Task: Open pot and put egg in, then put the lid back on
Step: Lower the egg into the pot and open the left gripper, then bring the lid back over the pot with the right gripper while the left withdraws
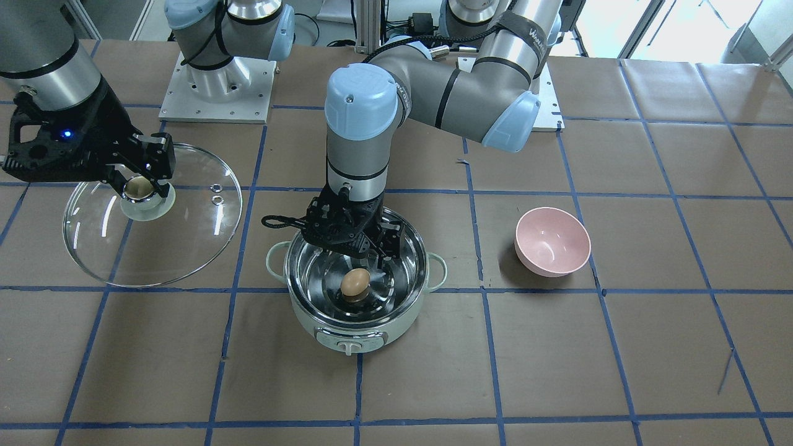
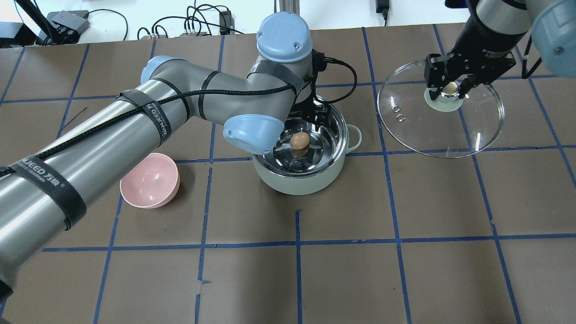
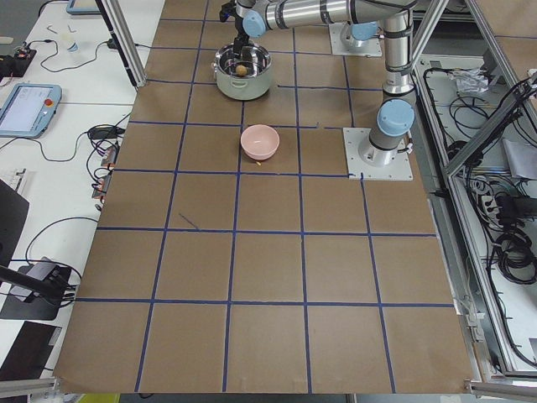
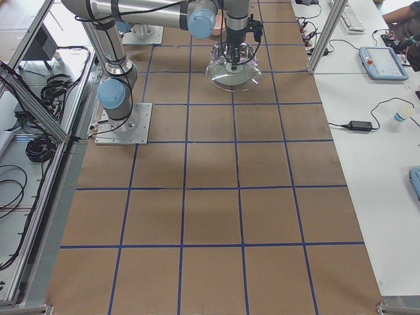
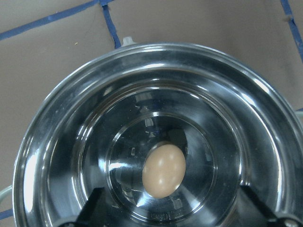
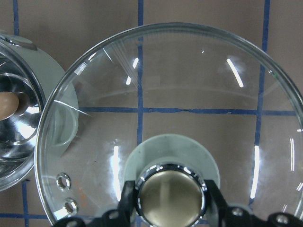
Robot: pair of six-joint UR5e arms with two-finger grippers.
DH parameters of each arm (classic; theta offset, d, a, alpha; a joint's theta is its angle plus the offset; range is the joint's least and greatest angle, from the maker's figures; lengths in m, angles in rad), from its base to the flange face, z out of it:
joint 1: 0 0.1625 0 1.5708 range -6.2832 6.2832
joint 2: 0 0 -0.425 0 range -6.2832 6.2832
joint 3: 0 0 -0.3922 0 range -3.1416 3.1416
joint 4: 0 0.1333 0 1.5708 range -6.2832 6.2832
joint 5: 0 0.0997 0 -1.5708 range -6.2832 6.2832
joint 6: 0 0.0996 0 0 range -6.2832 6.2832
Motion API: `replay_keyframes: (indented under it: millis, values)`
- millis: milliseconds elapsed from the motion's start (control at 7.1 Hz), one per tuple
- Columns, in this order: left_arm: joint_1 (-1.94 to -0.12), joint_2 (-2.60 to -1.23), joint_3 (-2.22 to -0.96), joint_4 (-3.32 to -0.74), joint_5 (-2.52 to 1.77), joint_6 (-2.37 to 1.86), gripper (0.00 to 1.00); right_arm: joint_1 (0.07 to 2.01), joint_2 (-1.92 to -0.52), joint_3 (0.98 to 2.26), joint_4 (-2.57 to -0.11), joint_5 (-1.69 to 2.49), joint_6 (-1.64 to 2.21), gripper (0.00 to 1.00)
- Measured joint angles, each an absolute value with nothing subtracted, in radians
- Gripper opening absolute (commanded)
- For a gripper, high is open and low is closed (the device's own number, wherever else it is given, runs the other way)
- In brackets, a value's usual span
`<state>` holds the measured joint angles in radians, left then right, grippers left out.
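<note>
1. Pot (image 1: pixel 399 322): it stands uncovered on the brown table (image 1: pixel 619 347), with its control knob (image 1: pixel 350 348) facing away from the robot's base. I see its steel inside in the left wrist view (image 5: pixel 57 156) and its pale green wall in the overhead view (image 2: pixel 297 180).
2. Egg (image 1: pixel 355 282): it lies on the pot's floor near the centre. It appears as a light-brown oval in the left wrist view (image 5: pixel 164 170) and in the overhead view (image 2: pixel 299 141). Nothing grips it.
3. Left gripper (image 1: pixel 362 251): it hangs above the open pot, pointing down. In the left wrist view its two fingers (image 5: pixel 94 208) stand wide apart at the lower corners of the frame, clear of the egg, so I read this gripper as released.
4. Lid (image 1: pixel 186 235): it hangs in the air, just beside the pot on the robot's right. Its steel rim does not touch the table.
5. Right gripper (image 1: pixel 141 186): it is clamped on the lid's gold-topped knob (image 6: pixel 170 191), one black finger (image 6: pixel 127 198) pressed against each side of the knob. The overhead view shows the same grasp (image 2: pixel 450 90).
6. Pink bowl (image 1: pixel 551 241): it rests upright on the table on the robot's left of the pot, apart from it.
</note>
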<state>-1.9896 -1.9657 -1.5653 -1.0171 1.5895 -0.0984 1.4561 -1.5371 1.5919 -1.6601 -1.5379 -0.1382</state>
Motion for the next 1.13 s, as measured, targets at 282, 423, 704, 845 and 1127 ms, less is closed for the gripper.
replay_keyframes:
  millis: [282,423,704,845,1127]
  values:
    - [-1.975,-1.908,-1.569,-1.075,1.592,-0.094,0.99,1.495,-1.525,1.586,-1.681,-1.538,-0.058,0.33]
    - [-1.932,-1.838,-1.568,-1.177,1.592,-0.079,1.0,1.552,-1.507,1.584,-1.709,-1.539,0.007,0.33]
    - [-1.774,-1.68,-1.565,-1.386,1.59,-0.004,1.0,1.707,-1.448,1.58,-1.784,-1.544,0.194,0.33]
    - [-1.706,-1.626,-1.565,-1.44,1.591,0.018,1.0,1.777,-1.409,1.577,-1.831,-1.543,0.279,0.33]
    - [-1.648,-1.589,-1.555,-1.491,1.592,0.031,1.0,1.866,-1.307,1.534,-1.913,-1.537,0.386,0.33]
